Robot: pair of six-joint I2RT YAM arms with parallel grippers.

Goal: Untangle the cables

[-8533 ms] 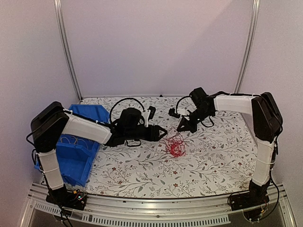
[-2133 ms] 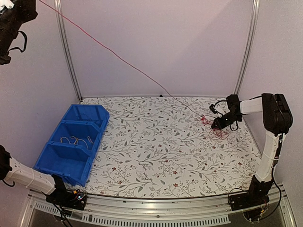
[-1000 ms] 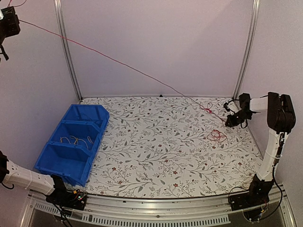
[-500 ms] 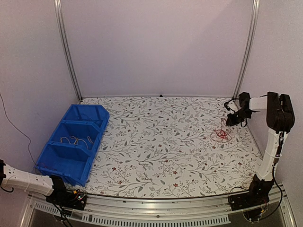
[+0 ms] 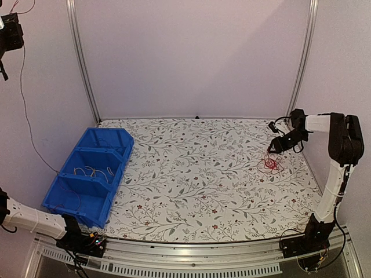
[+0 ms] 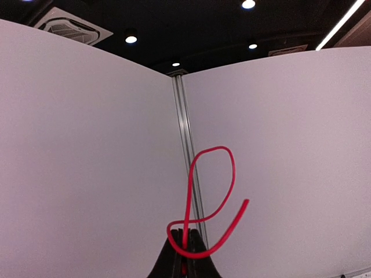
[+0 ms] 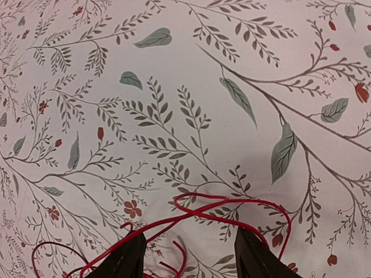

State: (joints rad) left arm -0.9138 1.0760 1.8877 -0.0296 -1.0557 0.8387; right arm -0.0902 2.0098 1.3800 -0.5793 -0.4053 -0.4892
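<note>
Up at the far left, the left hand (image 6: 185, 246) sits raised well above the worktop (image 5: 191, 179), pressed together on a red cable (image 6: 232, 174) whose free end curls in a loop above its fingertips. From that hand a thin strand hangs slack down to the left edge of the blue bin (image 5: 110, 147). At the far right, the right hand (image 7: 190, 246) hovers low with its fingers spread, not gripping anything. The rest of the cables (image 5: 270, 164) lie as a small loose red clump on the worktop just beside it.
</note>
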